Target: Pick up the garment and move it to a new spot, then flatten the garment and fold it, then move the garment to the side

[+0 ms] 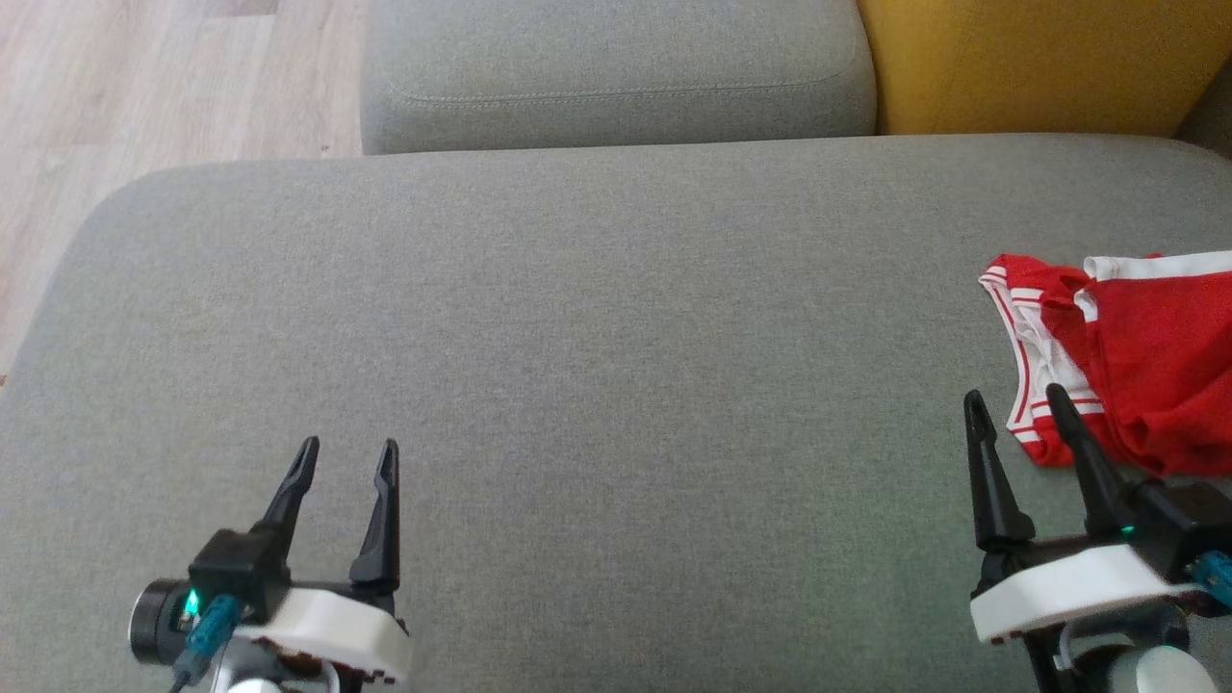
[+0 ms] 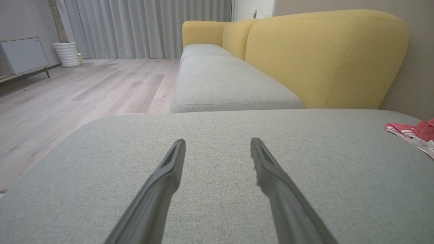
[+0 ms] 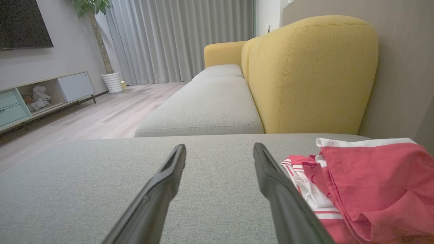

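A red-and-white garment lies in a rumpled heap at the right edge of the grey sofa seat, below the yellow backrest. The right gripper hovers just beside its striped hem and the left gripper is well apart over bare cushion. Both sets of fingers are spread wide and hold nothing.

The scene fits two stages alike: a garment waiting to be lifted to a new spot, or one already folded loosely and set aside. The overlapping layers and uneven edges do not settle which.

In either case the thin cloth looks likely to slump and drag its lower layers if caught by one edge. The fingers nearest it are best kept clear of the trim unless a grasp is meant.
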